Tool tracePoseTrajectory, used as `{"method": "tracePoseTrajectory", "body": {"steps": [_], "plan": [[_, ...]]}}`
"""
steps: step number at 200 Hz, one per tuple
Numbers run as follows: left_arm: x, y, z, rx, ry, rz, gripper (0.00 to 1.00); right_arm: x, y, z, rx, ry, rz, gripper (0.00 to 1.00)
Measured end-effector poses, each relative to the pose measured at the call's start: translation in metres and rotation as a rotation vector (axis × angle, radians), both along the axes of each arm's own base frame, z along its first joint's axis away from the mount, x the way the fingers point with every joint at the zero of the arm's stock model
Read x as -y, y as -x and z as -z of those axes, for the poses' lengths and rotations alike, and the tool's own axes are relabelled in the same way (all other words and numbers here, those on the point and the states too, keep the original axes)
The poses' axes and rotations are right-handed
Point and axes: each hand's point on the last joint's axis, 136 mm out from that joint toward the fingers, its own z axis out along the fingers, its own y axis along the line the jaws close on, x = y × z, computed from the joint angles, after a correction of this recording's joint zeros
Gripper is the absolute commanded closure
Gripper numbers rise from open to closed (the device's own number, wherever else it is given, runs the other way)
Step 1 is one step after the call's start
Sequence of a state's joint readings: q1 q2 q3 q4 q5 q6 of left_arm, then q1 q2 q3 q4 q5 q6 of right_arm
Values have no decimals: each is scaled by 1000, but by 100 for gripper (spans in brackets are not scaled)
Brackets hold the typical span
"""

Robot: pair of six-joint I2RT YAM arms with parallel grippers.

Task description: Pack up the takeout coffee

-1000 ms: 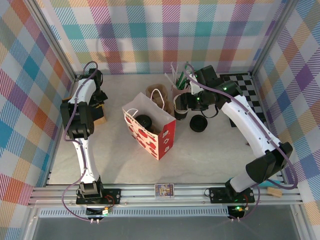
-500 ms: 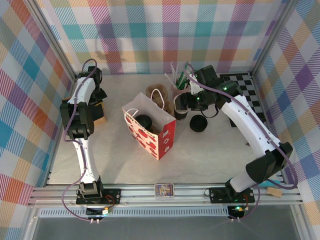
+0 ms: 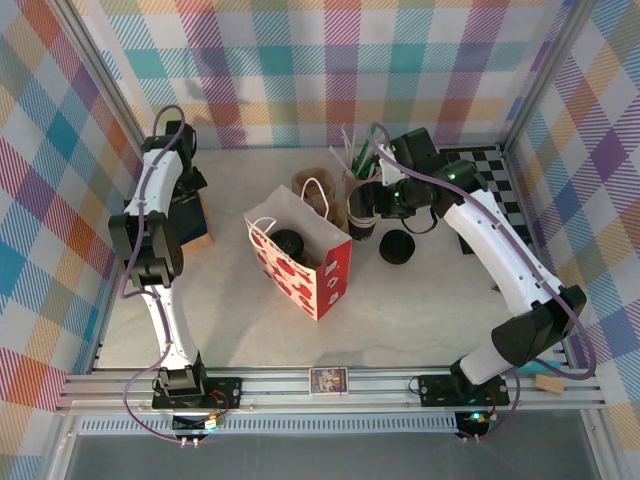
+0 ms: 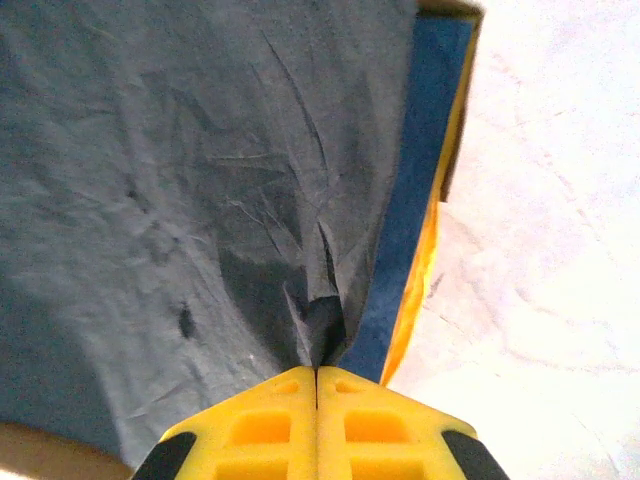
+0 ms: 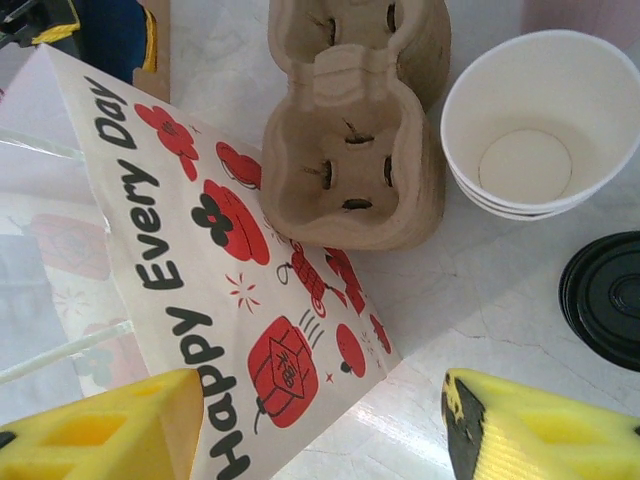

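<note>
pale marbled tabletop (image 3: 240,320) within plaid walls, with a red-printed paper bag (image 3: 300,262) standing open as the reference; the takeout coffee (image 3: 288,242) sits inside the bag, black lid upward. left of the bag, the left gripper (image 4: 316,372) is clenched on a pinch of a dark crinkled sheet (image 4: 180,180). just right of the bag's far corner, the right gripper (image 5: 322,410) hangs released, fingers apart, near a brown cup carrier (image 5: 350,150), a stack of lidless cups (image 5: 540,130) and a loose black lid (image 5: 605,300).
</note>
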State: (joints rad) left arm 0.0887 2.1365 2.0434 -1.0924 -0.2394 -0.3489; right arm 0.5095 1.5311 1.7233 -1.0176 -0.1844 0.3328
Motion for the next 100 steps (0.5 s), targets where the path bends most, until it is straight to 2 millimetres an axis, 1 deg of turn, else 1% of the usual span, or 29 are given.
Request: {"method": "tracePoseTrajectory", "body": {"steps": [13,30,68,90,100], "plan": [[0,5,-18,30,-6,3,100,-1,-1,-5,12,-8,-1,35],[0,11,-34,59,-14,5,100,-2,-3,-11,30,-18,-2,35],[1,23,-52,85,-18,15,100,-4,-4,-15,40,-27,-9,35],[4,29,-59,114,5,30,100,-4,-3,-15,40,-29,-11,35],[7,33,-65,135,20,35,100,-4,-3,-15,40,-29,-11,36]]}}
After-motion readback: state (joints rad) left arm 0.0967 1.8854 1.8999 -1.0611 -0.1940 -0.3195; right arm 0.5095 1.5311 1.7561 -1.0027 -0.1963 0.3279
